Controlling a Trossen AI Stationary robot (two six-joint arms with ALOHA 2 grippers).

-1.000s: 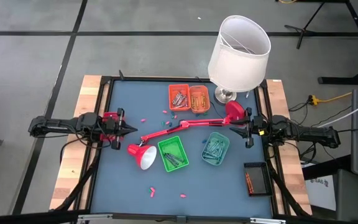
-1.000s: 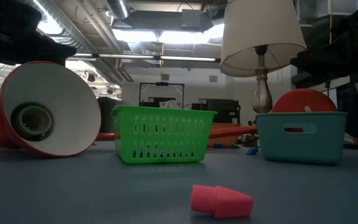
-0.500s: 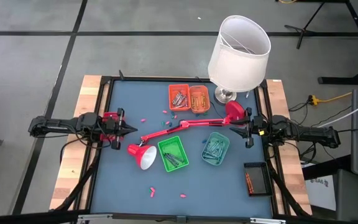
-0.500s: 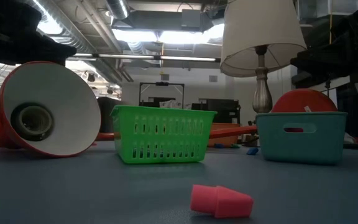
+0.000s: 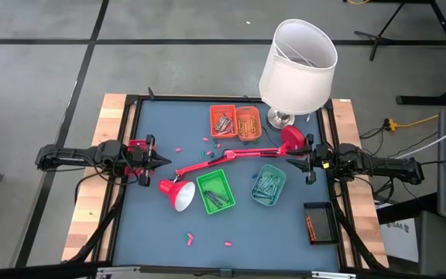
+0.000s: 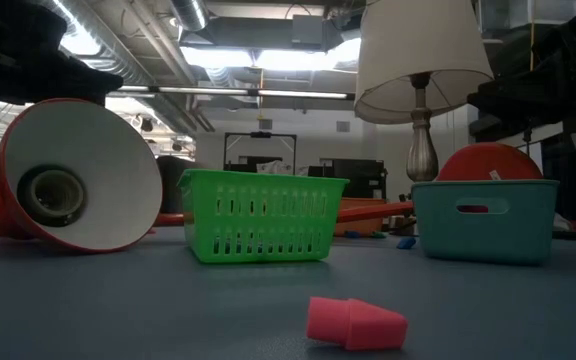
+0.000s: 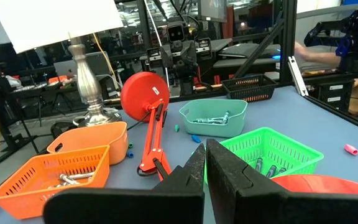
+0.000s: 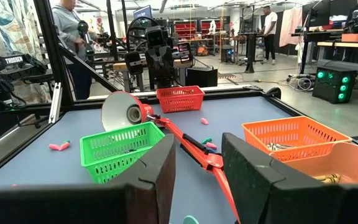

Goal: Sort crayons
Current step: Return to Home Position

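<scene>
Pink pencil-cap erasers lie loose on the blue mat: one [image 5: 180, 149] at the far left, two [image 5: 190, 235] near the front edge, one close to the low camera [image 6: 356, 323]. Small blue and teal bits [image 5: 215, 143] lie by the orange trays. My left gripper [image 5: 161, 161] is shut and empty at the table's left side, pointing right; it also shows in the left wrist view [image 7: 205, 155]. My right gripper [image 5: 294, 159] is open and empty at the right side, beside the red lamp's base [image 5: 293, 138]; it also shows in the right wrist view [image 8: 194, 163].
A red desk lamp [image 5: 231, 157] lies across the middle, its shade [image 5: 178, 194] by the green tray [image 5: 215, 191]. A teal tray [image 5: 268, 184], two orange trays [image 5: 236, 122], a red tray [image 5: 136, 146], a black tray [image 5: 318, 221] and a white-shaded lamp [image 5: 296, 66] stand around.
</scene>
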